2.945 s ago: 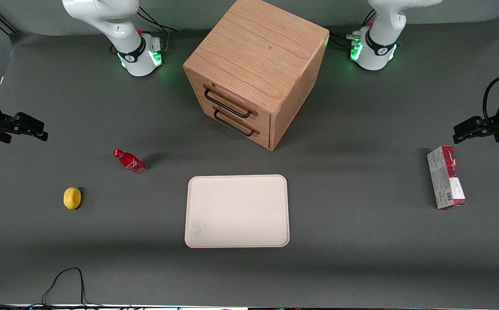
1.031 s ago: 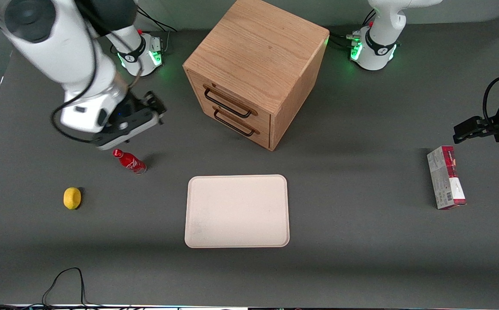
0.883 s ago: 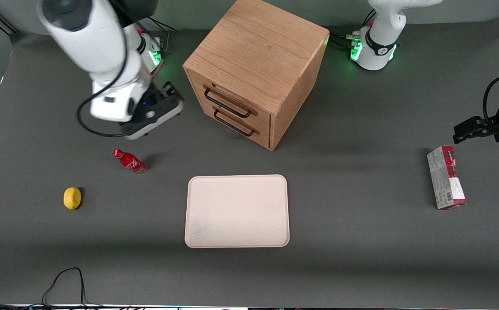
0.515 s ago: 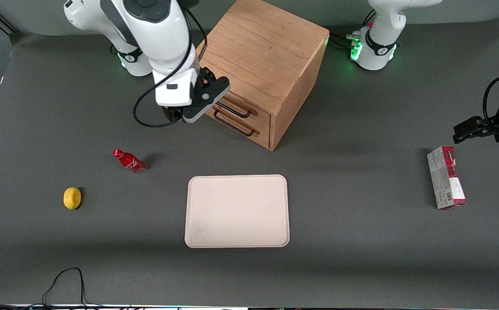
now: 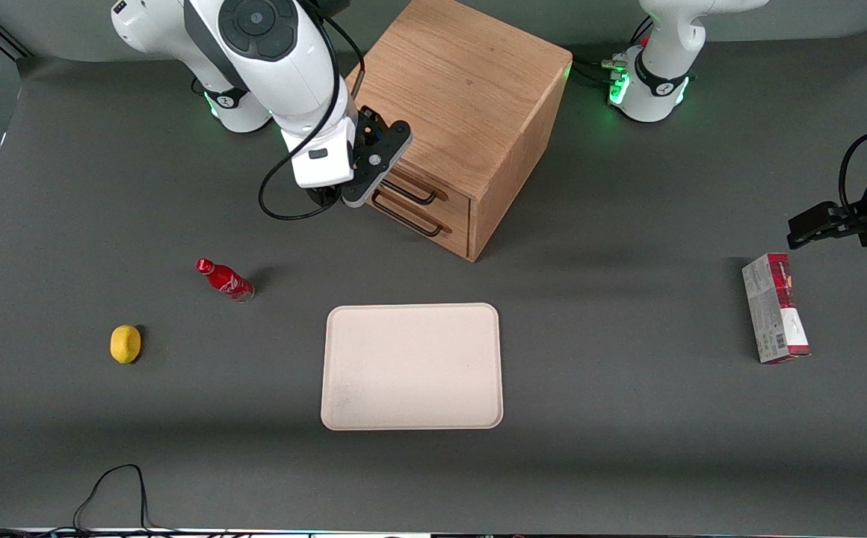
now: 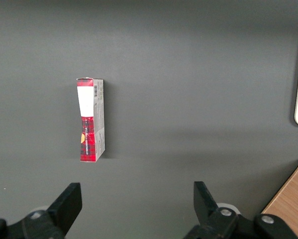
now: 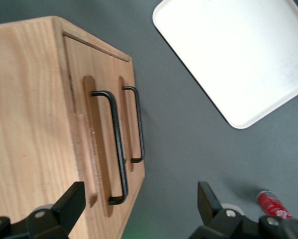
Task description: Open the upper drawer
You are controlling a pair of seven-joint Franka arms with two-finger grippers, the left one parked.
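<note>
Two near-identical black handles sit close together on the cabinet [image 5: 463, 104] front; the upper drawer [image 7: 96, 144] is the topmost, fully shut, facing the working arm's end of the table. The gripper [image 7: 139, 211], fingers spread apart and holding nothing, hovers in front of the upper handle [image 7: 116, 144] without touching it. Risk: descending too low catches the lower drawer [image 7: 134, 124]; a shallow bite may slip off the thin bar, or an oblique pull may drag the cabinet.

claw [image 5: 362, 161] before upper drawer [image 5: 403, 178] — above table [image 5: 628, 418]
</note>
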